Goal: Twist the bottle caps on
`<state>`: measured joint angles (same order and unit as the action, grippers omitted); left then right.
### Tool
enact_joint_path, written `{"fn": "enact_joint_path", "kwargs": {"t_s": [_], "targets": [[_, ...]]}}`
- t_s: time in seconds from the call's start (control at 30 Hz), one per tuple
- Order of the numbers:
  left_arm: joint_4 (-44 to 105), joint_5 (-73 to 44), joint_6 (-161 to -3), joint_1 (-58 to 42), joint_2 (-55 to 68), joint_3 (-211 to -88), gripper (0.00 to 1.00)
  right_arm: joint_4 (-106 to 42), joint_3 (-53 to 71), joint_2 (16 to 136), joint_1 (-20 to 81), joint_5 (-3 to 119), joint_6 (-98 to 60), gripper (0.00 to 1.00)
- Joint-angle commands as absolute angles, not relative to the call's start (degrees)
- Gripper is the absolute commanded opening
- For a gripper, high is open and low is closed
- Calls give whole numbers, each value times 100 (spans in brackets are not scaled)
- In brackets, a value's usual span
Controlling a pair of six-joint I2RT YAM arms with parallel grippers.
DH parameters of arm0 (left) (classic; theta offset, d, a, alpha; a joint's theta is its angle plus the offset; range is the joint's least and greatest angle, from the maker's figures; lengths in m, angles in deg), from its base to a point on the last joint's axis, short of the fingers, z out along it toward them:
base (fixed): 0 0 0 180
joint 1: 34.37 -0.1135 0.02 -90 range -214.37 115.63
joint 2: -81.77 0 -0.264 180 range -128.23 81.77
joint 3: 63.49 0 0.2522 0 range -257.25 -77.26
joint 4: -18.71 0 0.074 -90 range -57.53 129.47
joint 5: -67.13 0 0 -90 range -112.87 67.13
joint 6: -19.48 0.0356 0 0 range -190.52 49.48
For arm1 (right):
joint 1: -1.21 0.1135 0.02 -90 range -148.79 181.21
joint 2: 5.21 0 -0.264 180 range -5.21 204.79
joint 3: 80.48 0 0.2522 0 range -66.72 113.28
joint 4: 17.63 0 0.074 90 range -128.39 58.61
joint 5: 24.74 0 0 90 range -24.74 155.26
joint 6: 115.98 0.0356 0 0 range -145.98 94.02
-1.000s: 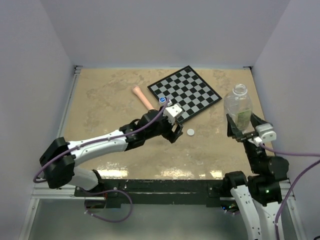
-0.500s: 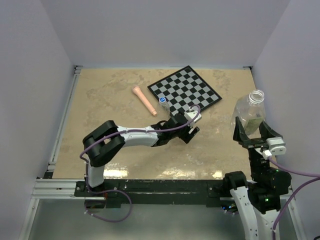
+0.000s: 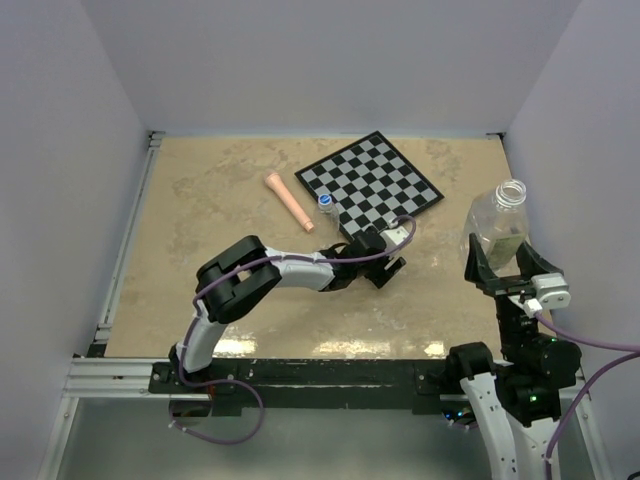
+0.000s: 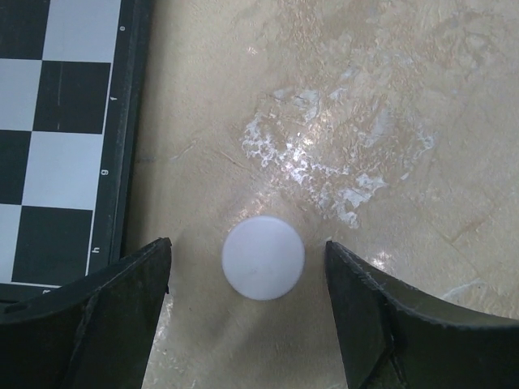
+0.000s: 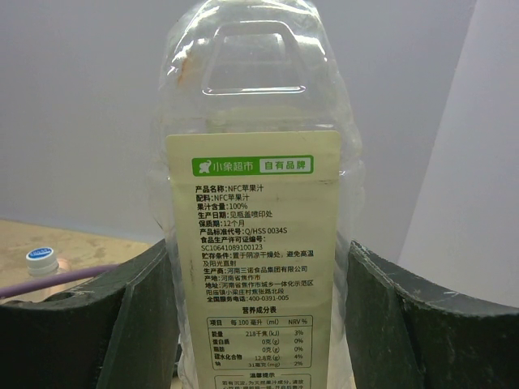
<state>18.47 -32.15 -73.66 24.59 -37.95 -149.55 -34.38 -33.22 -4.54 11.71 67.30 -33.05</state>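
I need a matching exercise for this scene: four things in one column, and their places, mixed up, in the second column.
1. white cap
2. large bottle
3. pink stick
4. blue cap

A. held by the right gripper
B. lying left of the chessboard
C. inside the open left gripper
D. on top of the tiny bottle

Pairs: 1-C, 2-A, 3-B, 4-D
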Motion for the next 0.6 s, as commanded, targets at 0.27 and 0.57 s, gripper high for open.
{"fn": "enact_joint_path", "kwargs": {"t_s": [0.27, 0.57], "targets": [[2288, -2798, -7561, 2408, -4136, -15504, 61, -3166, -3297, -503, 1202, 6816, -3248, 18], [2640, -2331, -7948, 2381, -3934, -15408, 40, -3174, -3314, -635, 1202, 6851, -3248, 18]]}}
